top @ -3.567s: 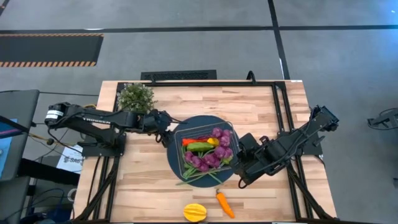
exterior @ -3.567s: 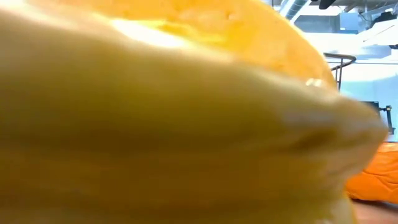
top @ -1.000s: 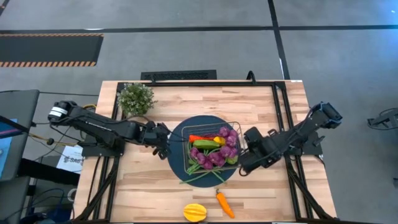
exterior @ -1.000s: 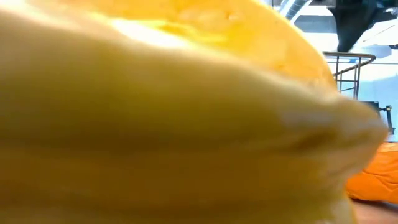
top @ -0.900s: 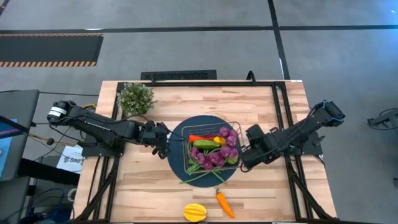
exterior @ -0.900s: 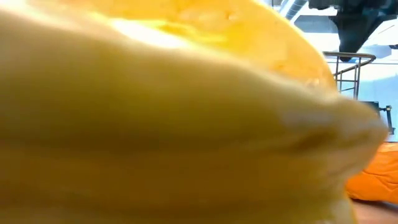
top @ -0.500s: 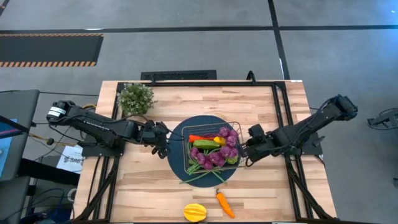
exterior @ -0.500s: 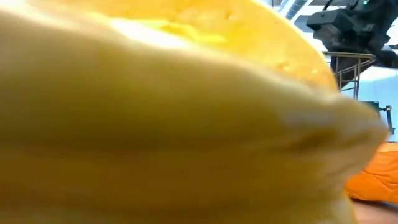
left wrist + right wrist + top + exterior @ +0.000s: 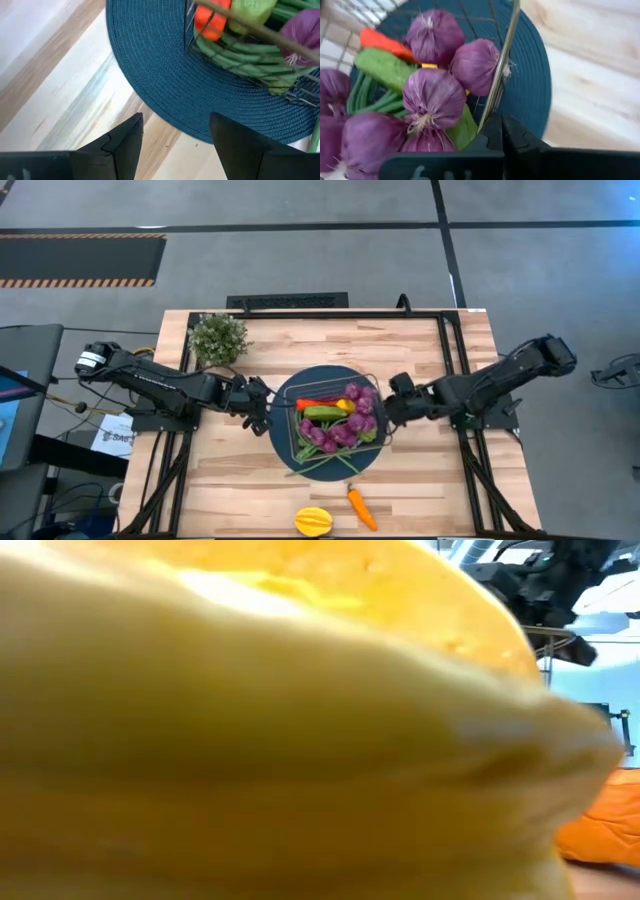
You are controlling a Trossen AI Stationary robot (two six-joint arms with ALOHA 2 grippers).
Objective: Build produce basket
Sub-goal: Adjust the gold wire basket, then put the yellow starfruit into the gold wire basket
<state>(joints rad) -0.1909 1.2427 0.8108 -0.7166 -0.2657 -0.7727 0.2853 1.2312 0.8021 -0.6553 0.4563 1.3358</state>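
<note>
- Pale butcher-block planks make up the table [image 9: 420, 360], which stands on a grey floor crossed by dark lines; a bushy green potted plant [image 9: 218, 337] sits at its far left corner.
- At the table's middle lies a round dark blue mat [image 9: 285, 430], and on it rests the wire-mesh basket [image 9: 375, 385], slightly skewed to the table's edges.
- Inside the basket: purple onion bulbs [image 9: 345, 425] filling most of the right and near part, a green cucumber [image 9: 322, 412] across the middle, a red-orange piece [image 9: 308, 404] at the far left side and a bit of yellow beside the cucumber.
- The green bean bundle [image 9: 322, 464] pokes out past the basket's near side onto the mat and the wood.
- Right gripper [image 9: 391, 414] is at the basket's right side; in the right wrist view its fingers [image 9: 492, 132] are pressed together on the thin rim wire, with onion bulbs just inside the rim.
- Left gripper [image 9: 262, 404] sits low over the mat's left edge, just beside the basket and apart from it; the left wrist view shows its fingers [image 9: 127, 145] spread wide with nothing between them but mat and wood.
- Near the table's front edge, well apart from the mat, lie the yellow ribbed fruit [image 9: 313, 521] and an orange carrot [image 9: 361, 507], side by side.
- That yellow fruit fills nearly the whole low view, with the carrot at the right edge.
</note>
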